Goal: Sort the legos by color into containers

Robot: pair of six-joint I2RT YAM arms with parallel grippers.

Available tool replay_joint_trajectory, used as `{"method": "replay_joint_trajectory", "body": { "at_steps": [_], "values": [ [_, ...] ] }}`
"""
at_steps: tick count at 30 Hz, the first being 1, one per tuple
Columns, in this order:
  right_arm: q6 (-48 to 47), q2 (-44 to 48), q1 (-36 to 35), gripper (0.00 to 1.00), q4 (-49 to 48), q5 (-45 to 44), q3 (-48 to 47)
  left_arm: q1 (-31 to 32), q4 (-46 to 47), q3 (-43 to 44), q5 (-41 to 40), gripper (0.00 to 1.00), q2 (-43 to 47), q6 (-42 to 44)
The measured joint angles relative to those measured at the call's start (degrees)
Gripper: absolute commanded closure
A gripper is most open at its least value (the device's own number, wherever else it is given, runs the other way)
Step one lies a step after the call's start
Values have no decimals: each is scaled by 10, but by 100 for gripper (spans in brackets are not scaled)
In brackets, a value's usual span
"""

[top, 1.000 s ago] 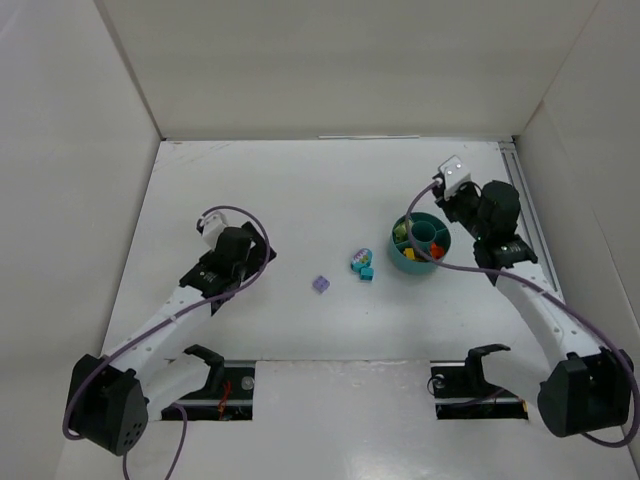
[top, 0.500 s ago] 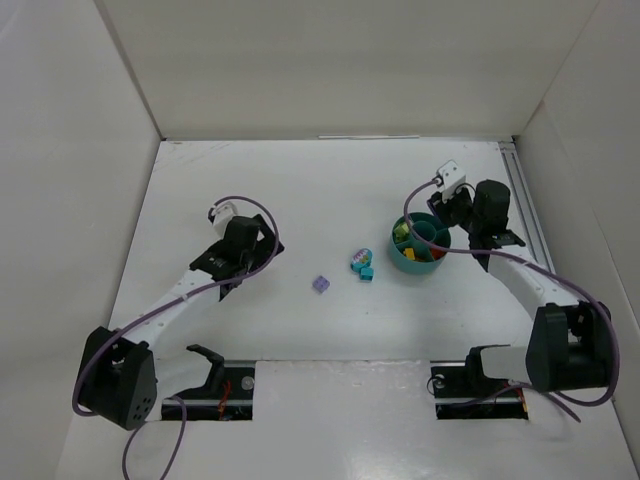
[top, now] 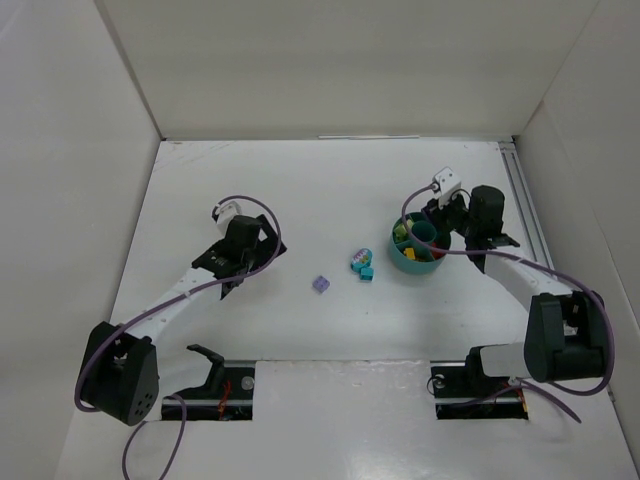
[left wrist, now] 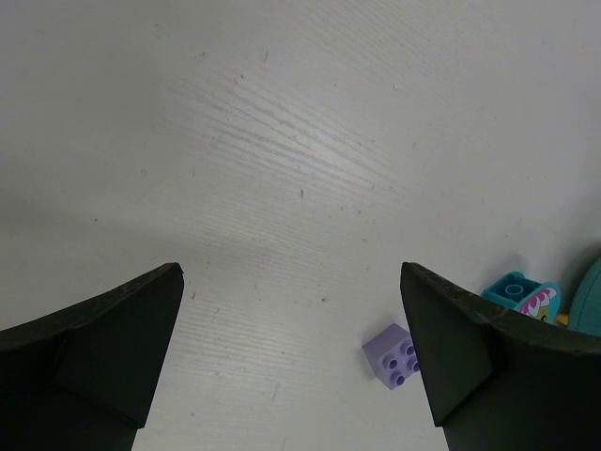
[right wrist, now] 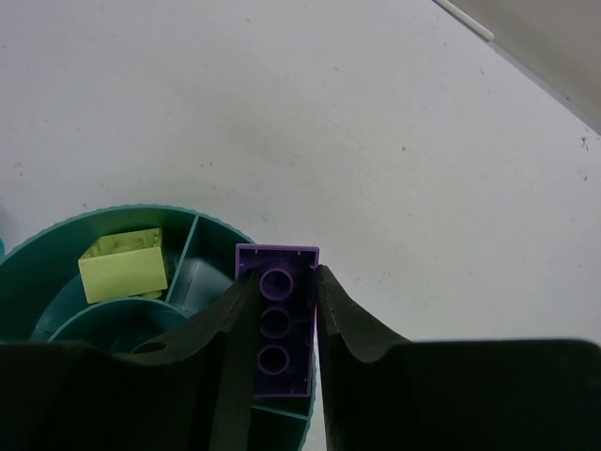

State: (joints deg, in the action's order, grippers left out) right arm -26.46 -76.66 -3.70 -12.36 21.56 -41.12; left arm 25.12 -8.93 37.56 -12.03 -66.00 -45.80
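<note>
**Right pincer (right wrist: 282,282) clamped on a purple brick (right wrist: 277,319) at the teal bowl (right wrist: 56,244)**

We see the right pincer's two dark fingers pressed on the long sides of the purple brick. Its underside, with three round sockets in a row, faces the wrist camera. The brick hangs over the rim and an outer compartment of the teal bowl; we cannot tell whether it touches either. At 9 o'clock from it, a light green brick (right wrist: 122,265) lies in the neighbouring compartment.

From above, the bowl (top: 400,258) sits at 3 o'clock of the table (top: 300,180), with the right pincer (top: 432,222) at its 12 o'clock edge. Orange pieces (top: 437,252) show at the bowl's 5 o'clock side.

Our left pincer (left wrist: 291,272) is spread wide with nothing between its fingers, hovering over bare tabletop at the table's 9 o'clock side. A lavender brick (left wrist: 392,355) lies studs-up on the table, just inside the right finger in that wrist view. A cyan brick (left wrist: 512,289) lies near it at 2 o'clock, apart from the lavender one.
</note>
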Motion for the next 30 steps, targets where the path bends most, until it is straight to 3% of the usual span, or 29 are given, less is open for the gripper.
{"method": "replay_joint_trajectory", "body": {
  "at_steps": [5,14,18,22,23,30],
  "values": [
    [7,9,0,56,-1,1,12,0,2,0,5,0,0,4],
    [15,59,0,49,0,3,20,0,6,0,16,0,0,7],
    [21,99,3,40,5,0,21,0,12,0,30,0,0,16],
    [29,158,4,21,28,-16,23,22,34,4,38,0,-9,30],
    [30,174,4,1,35,-22,23,35,37,10,41,0,-20,35],
    [36,278,5,0,112,-83,23,124,78,66,69,2,-150,117]
  ]
}}
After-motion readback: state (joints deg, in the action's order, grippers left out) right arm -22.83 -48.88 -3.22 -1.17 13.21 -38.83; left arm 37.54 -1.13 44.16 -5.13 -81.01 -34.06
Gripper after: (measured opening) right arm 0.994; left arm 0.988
